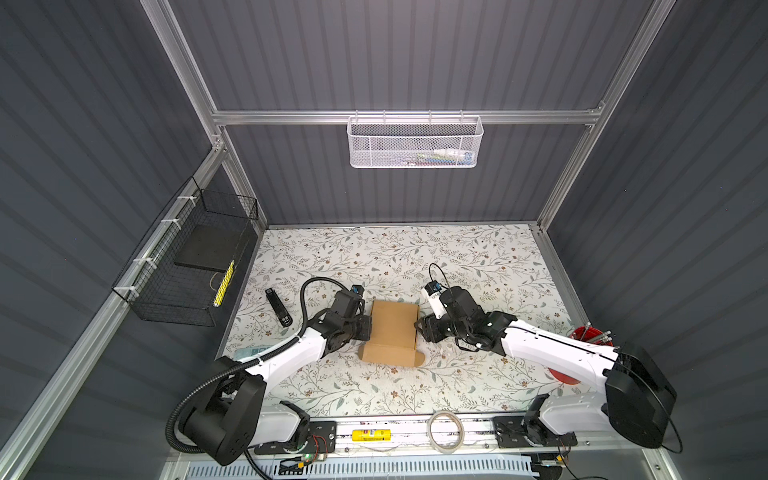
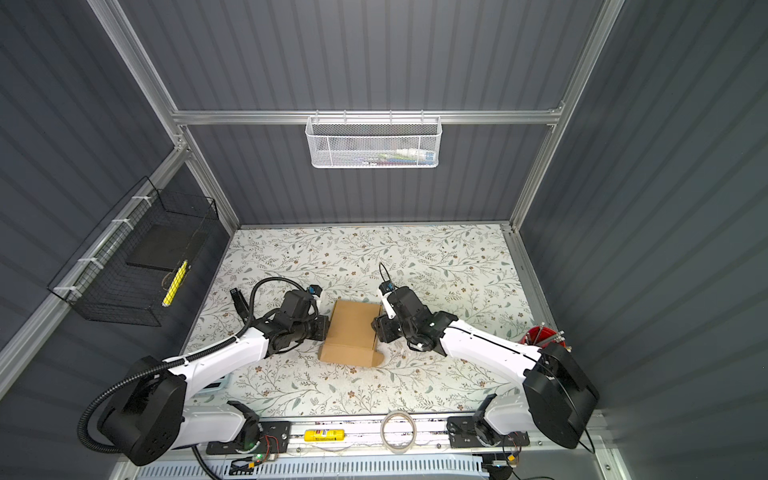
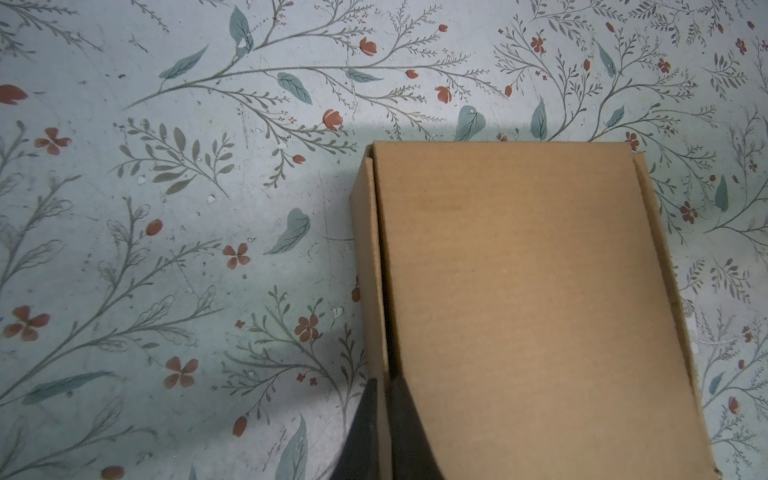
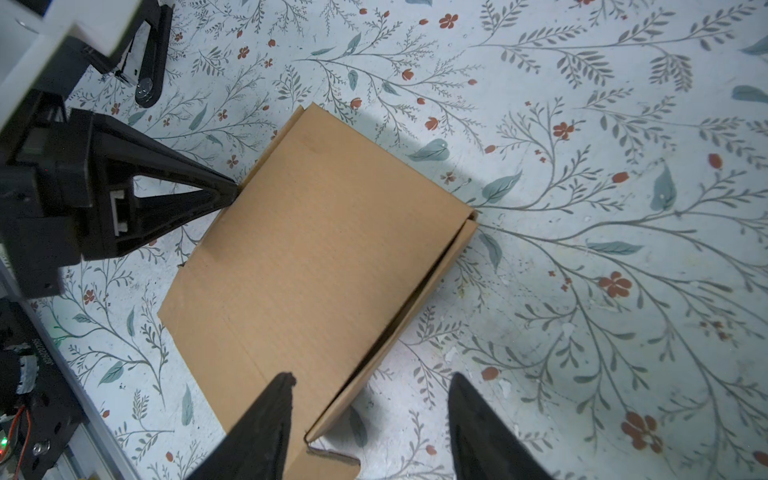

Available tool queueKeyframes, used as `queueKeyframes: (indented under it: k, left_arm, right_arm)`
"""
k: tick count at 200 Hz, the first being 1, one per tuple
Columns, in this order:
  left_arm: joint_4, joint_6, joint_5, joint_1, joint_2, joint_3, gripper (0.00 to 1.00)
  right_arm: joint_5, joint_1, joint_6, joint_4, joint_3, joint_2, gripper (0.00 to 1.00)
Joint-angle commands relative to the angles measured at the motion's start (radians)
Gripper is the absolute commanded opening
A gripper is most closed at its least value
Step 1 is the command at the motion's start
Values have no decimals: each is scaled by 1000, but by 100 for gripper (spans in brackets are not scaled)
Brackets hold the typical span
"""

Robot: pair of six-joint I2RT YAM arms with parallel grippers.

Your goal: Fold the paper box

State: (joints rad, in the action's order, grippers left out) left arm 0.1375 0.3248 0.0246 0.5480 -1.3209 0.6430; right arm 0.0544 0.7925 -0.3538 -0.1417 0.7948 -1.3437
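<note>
The paper box is a brown cardboard mailer lying mid-table, its lid panel folded down over the top. A front flap with a rounded tab sticks out towards the near edge. My left gripper is at the box's left side, shut on the thin left side wall; its pinching tip also shows in the right wrist view. My right gripper is open, straddling the right side wall, with one finger over the lid and the other over the table.
A black stapler-like tool lies left of the left arm. A red cup of tools sits at the right edge. A tape roll and a yellow tube rest on the front rail. Baskets hang on the walls.
</note>
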Motion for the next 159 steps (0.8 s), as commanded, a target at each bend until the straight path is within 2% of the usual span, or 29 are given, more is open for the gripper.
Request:
queueKeyframes:
  k: [1, 65, 117, 159]
  left_arm:
    - [1, 8, 18, -9, -9, -24, 13]
    - [-7, 7, 21, -11, -29, -25, 18]
    - [-25, 16, 21, -11, -31, -33, 9]
    - [-36, 26, 16, -13, -17, -49, 4]
  right_arm:
    - [11, -3, -62, 19, -22, 15, 62]
    - [5, -3, -110, 51, -57, 26, 63]
    - [5, -3, -122, 57, -64, 26, 63]
    - [-5, -3, -209, 65, -77, 33, 67]
